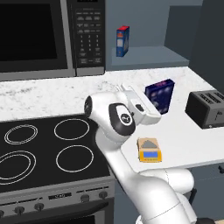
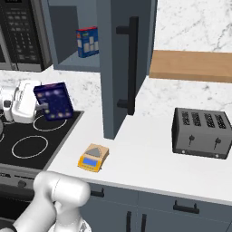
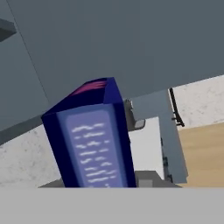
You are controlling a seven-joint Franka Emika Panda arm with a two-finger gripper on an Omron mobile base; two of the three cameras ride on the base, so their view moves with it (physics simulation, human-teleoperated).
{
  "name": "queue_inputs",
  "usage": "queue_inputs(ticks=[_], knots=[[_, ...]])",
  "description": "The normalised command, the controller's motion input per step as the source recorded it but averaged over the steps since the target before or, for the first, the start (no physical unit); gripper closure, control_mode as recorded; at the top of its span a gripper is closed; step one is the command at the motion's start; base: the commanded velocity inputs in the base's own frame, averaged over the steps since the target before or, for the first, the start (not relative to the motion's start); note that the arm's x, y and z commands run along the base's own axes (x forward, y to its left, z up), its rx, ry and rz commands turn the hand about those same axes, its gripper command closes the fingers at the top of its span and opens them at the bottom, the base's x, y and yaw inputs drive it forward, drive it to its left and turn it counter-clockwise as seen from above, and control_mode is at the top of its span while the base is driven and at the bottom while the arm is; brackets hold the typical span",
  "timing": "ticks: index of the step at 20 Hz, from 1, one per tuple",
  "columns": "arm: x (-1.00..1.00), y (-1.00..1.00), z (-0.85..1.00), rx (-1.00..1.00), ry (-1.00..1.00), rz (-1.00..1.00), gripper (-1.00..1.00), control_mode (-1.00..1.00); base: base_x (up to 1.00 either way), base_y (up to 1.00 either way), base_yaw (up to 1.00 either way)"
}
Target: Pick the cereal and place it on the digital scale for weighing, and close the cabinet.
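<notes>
While gripped by tool (image 2: 41,107), boxy navy cereal (image 2: 55,100)

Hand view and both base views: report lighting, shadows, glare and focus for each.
Hand view: flat even light, no glare; the cereal fills the near field, its print soft, blurred streaks. Left base view: sharp throughout, with the digital scale casting hardly any shadow on the counter. Right base view: the open cabinet door looks uniformly shaded, the toaster shows no highlights.
</notes>
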Motion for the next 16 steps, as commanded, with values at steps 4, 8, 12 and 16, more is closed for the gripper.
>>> queue_inputs(ticks=[4, 8, 12, 16], knots=[[0.30, -0.08, -0.60, -0.03, 0.00, 0.00, 1.00, -1.00, 0.00, 0.00, 0.00], [0.26, -0.18, -0.61, -0.02, 0.00, 0.00, 1.00, -1.00, 0.00, 0.00, 0.00], [0.18, -0.21, -0.64, -0.04, 0.01, -0.03, 1.00, -1.00, 0.00, 0.00, 0.00], [0.36, -0.14, -0.59, -0.03, 0.10, -0.07, 1.00, -1.00, 0.00, 0.00, 0.00]])
